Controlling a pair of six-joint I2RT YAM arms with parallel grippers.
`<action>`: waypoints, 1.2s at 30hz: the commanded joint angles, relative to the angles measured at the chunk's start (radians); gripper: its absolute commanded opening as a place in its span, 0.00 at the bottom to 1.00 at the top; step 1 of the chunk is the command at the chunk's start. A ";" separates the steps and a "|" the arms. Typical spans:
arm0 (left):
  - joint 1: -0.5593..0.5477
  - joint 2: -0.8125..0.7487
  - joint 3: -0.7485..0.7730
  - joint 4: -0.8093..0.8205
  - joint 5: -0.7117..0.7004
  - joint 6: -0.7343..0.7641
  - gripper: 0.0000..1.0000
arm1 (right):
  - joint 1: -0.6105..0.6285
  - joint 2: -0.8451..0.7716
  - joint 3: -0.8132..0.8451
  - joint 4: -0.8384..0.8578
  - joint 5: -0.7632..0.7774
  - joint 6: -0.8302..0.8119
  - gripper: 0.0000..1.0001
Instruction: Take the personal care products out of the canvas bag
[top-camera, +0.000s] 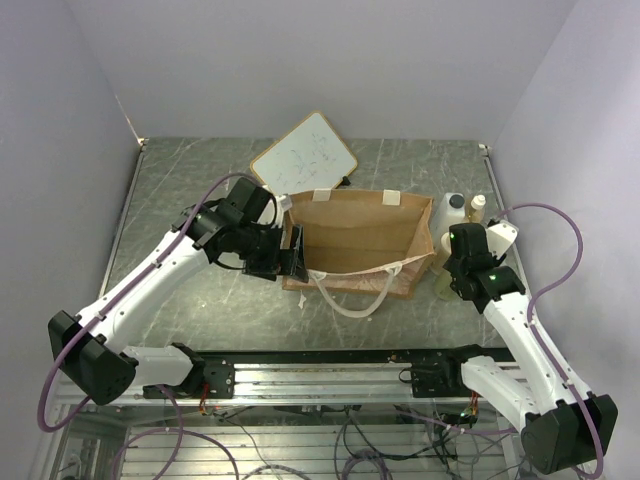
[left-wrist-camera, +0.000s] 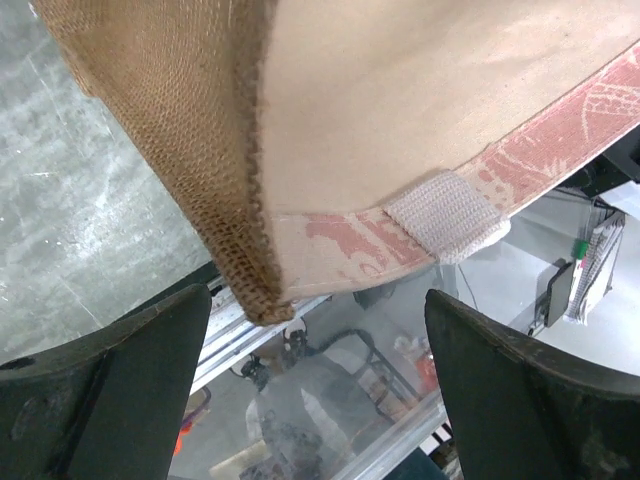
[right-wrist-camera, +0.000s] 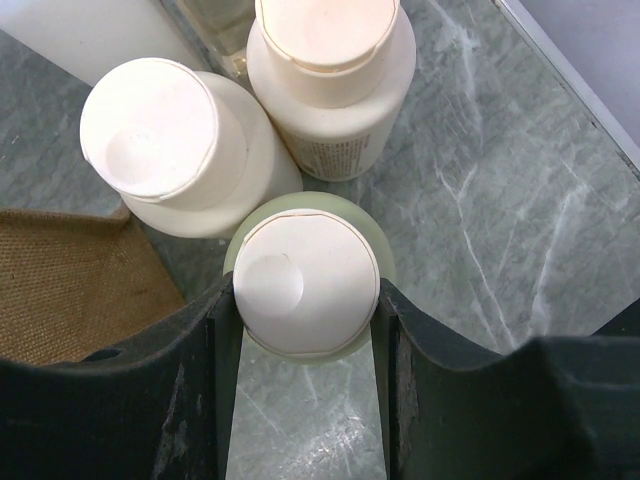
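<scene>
**Right gripper** (right-wrist-camera: 305, 300): the fingers are pressing on both sides of the cream cap of the green bottle (right-wrist-camera: 310, 250), clamping it. The bottle is standing upright on the counter (right-wrist-camera: 480, 200), outside the bag (right-wrist-camera: 70, 280) and just beside its corner. A second bottle (right-wrist-camera: 150, 135) and a third bottle (right-wrist-camera: 325, 60), both cream-capped, are standing against it on the far side, touching each other.

Only the right wrist view is showing this finger contact. In the top view the wrist is covering the cap.

The top view is showing the white bottle (top-camera: 452, 212) with its dark cap and the amber bottle (top-camera: 478, 208). They are standing side by side beyond the gripper, by the bag's right end.

**Left gripper** (left-wrist-camera: 318, 310): the fingers are standing wide apart and holding nothing. In the left wrist view the bag's woven corner edge is hanging between them, with a cream tab (left-wrist-camera: 445, 215) at the rim.

The top view is placing this gripper at the bag's left end. There the bag's mouth is facing up, and a rope handle (top-camera: 350, 295) is drooping over the near side onto the counter. A board (top-camera: 305, 150) is lying behind the bag.
</scene>
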 joint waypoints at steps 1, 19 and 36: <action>-0.004 -0.021 0.062 -0.009 -0.049 0.008 0.99 | -0.004 0.009 0.011 0.043 -0.023 0.021 0.18; -0.002 -0.125 0.338 -0.049 -0.408 -0.010 0.99 | -0.004 -0.073 0.456 -0.128 -0.231 -0.225 1.00; -0.001 -0.173 0.691 -0.057 -0.679 0.144 0.99 | -0.004 0.087 1.112 -0.285 -0.361 -0.467 1.00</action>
